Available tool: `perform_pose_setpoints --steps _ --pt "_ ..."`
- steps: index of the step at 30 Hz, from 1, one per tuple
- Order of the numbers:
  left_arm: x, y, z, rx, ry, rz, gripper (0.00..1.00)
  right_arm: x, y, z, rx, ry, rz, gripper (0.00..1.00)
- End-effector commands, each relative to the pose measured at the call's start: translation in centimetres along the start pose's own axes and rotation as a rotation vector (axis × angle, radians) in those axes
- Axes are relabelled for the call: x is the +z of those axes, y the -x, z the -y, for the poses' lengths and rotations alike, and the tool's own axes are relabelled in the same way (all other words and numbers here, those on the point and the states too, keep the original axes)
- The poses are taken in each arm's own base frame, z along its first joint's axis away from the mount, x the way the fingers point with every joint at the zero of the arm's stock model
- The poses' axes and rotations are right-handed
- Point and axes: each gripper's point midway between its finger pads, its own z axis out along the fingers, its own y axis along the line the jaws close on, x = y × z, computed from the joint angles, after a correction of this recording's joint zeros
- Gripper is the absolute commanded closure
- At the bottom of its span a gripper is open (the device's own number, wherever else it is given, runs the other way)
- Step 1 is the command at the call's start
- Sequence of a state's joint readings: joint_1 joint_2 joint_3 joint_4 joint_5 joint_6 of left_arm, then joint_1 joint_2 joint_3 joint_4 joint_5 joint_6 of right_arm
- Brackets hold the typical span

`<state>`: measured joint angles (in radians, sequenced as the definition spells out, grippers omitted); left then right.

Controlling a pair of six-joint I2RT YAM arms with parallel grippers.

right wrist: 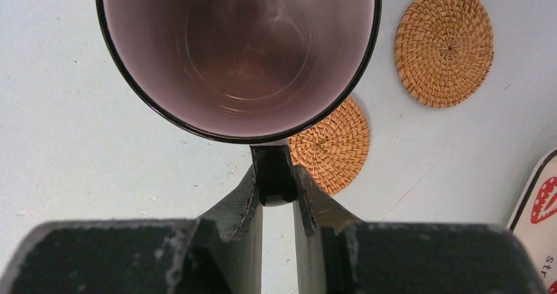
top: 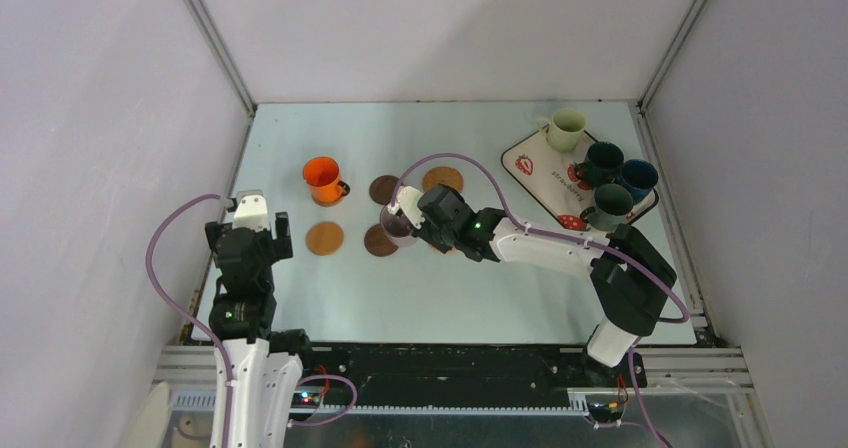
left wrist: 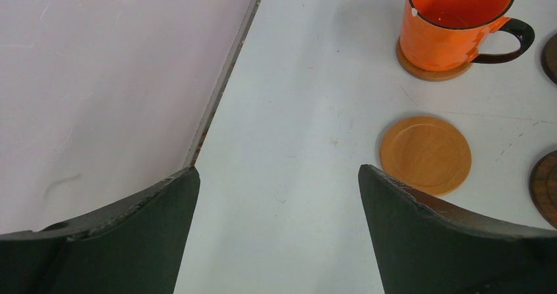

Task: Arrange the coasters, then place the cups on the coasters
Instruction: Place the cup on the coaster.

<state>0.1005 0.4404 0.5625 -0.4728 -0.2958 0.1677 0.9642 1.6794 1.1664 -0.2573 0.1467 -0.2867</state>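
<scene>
Now your right gripper (right wrist: pixel 276 179) pinches the mauve cup (right wrist: pixel 240 58) by its handle, so centre it over the dark brown coaster (top: pixel 376 245) and lower gently.

On the tabletop (top: pixel 450 298), the tray (top: pixel 530 163) lies far right with four mugs (top: pixel 603 161) on it. Left of centre, a mug (top: pixel 322 179) stands on a coaster (left wrist: pixel 430 74), with a bare coaster (top: pixel 324 238) just before it. Mid-table, the right pincer (right wrist: pixel 276 182) holds another mug (right wrist: pixel 240 58) by its handle among further coasters (top: pixel 442 179).

L arm (top: pixel 250 378), R arm (top: pixel 545 246): white links, blk joints, purple cables (top: pixel 450 156); fingers (left wrist: pixel 433 235) dark, scuffed.
</scene>
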Motion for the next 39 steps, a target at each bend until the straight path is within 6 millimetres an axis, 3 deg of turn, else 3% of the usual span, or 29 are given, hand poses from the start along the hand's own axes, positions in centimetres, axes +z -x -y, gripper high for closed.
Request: perform_pose_setpoints --steps 1,39 --pt "0.2 0.8 -0.4 0.007 0.016 0.028 0.02 -0.9 4.7 1.4 0.016 -0.049 0.145 1.0" --pt "0.8 0.2 -0.2 0.022 0.012 0.004 0.02 0.3 3.7 0.8 -0.015 -0.044 0.111 1.0"
